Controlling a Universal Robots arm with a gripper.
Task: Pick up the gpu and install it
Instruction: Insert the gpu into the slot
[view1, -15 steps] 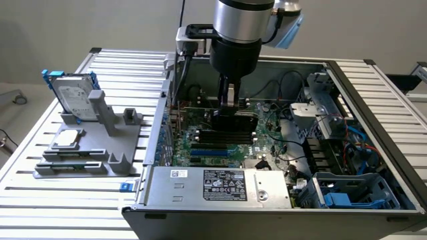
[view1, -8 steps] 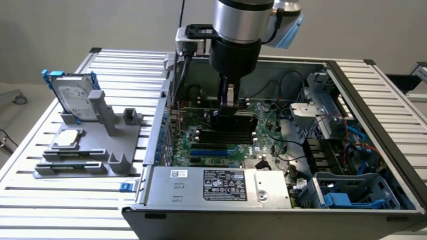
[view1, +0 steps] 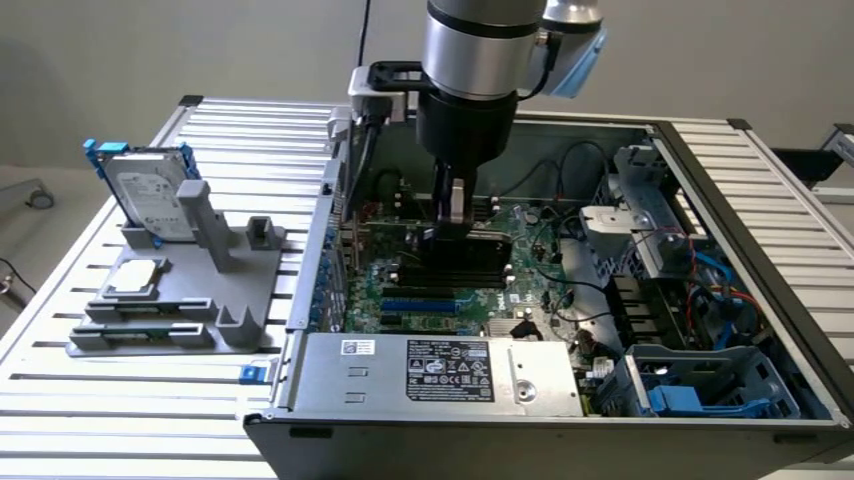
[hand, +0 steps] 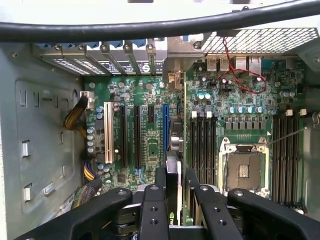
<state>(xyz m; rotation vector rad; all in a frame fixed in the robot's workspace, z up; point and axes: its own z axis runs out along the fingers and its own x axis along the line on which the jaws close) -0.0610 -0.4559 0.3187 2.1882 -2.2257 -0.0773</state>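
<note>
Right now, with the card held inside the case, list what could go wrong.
1. The card in the gripper hangs edge-on beside the blue slot; if misaligned, pushing down could bend it or scrape the board.
2. Loose black cables arch close to the arm and might snag.

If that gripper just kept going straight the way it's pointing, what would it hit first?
The gripper points down into the open case, shut on the gpu. The card's lower edge would lead and meet the motherboard first, probably near the blue slot. Exact depth is unclear.
</note>
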